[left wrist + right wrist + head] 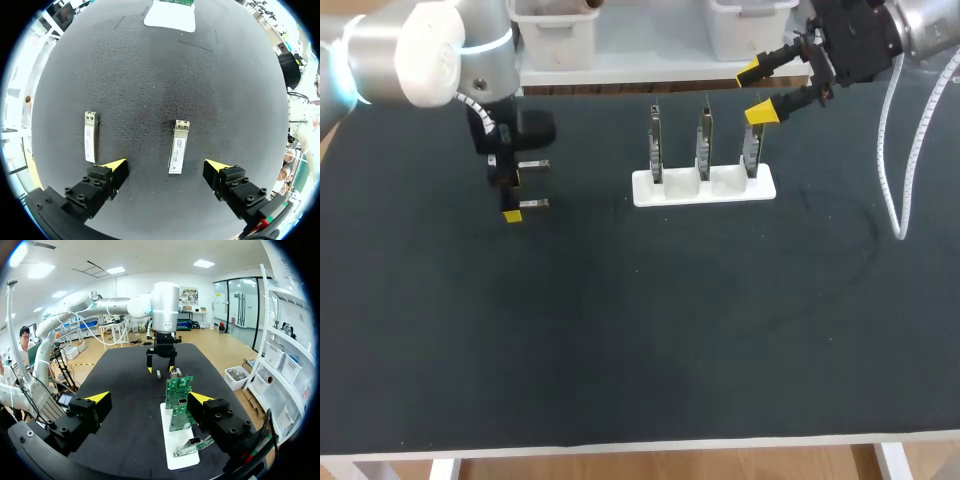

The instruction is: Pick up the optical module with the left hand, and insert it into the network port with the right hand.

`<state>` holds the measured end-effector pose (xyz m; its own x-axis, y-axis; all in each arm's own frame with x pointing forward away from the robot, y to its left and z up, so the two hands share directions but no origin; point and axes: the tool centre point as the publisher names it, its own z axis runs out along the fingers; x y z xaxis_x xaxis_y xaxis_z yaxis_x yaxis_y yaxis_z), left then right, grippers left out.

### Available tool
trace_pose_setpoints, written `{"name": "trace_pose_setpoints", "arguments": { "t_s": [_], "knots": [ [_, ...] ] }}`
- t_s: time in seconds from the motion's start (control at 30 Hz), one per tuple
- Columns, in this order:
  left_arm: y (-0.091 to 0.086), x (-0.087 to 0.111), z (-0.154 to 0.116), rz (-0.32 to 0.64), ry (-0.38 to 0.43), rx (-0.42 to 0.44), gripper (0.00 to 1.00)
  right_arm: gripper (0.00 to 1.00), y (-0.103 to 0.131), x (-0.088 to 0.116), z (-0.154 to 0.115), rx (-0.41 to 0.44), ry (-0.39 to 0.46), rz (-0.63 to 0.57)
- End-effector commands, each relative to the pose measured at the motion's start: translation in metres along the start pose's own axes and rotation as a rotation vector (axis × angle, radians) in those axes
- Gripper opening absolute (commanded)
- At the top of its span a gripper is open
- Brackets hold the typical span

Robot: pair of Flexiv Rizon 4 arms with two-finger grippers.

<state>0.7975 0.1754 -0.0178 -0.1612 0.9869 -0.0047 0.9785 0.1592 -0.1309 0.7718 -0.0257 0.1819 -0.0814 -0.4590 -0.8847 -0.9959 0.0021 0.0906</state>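
Left claw (512,197) (166,167) released, fingers spread, low over the dark table (620,340). Right claw (755,92) (149,398) likewise released, holding nothing, up above one end of the white holder (650,188). The holder carries three green circuit boards (705,140), upright in a row, one per slot. Two modules lie flat on the table, well apart from the holder. The optical module (178,146) lies between the left fingers, untouched. The second module (90,136) lies parallel, just outside one finger.

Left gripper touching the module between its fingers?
Apart. The left wrist view shows the left gripper open, with bare mat separating the module from both fingertips.
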Motion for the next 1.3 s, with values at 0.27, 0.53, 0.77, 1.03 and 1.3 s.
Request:
{"name": "trace_pose_setpoints", "arguments": {
  "t_s": [0.27, 0.53, 0.77, 1.03, 1.3],
  "knots": [
    [0.0062, -0.0008, 0.0022, 0.003, 0.005, 0.011, 1.0, 1.0, 0.0017, -0.0003, -0.0001, 0.004, 0.001, 0.0],
    [0.0062, -0.0008, 0.0022, 0.003, 0.005, 0.011, 0.0, 1.0, 0.0017, -0.0003, -0.0001, 0.004, 0.001, 0.0],
    [0.0062, -0.0008, 0.0022, 0.003, 0.005, 0.011, 0.0, 1.0, 0.0017, -0.0003, -0.0001, 0.004, 0.001, 0.0],
    [0.0062, -0.0008, 0.0022, 0.003, 0.005, 0.011, 0.0, 1.0, 0.0017, -0.0003, -0.0001, 0.004, 0.001, 0.0],
    [0.0062, -0.0008, 0.0022, 0.003, 0.005, 0.011, 0.0, 1.0, 0.0017, -0.0003, -0.0001, 0.004, 0.001, 0.0]
  ]
}}
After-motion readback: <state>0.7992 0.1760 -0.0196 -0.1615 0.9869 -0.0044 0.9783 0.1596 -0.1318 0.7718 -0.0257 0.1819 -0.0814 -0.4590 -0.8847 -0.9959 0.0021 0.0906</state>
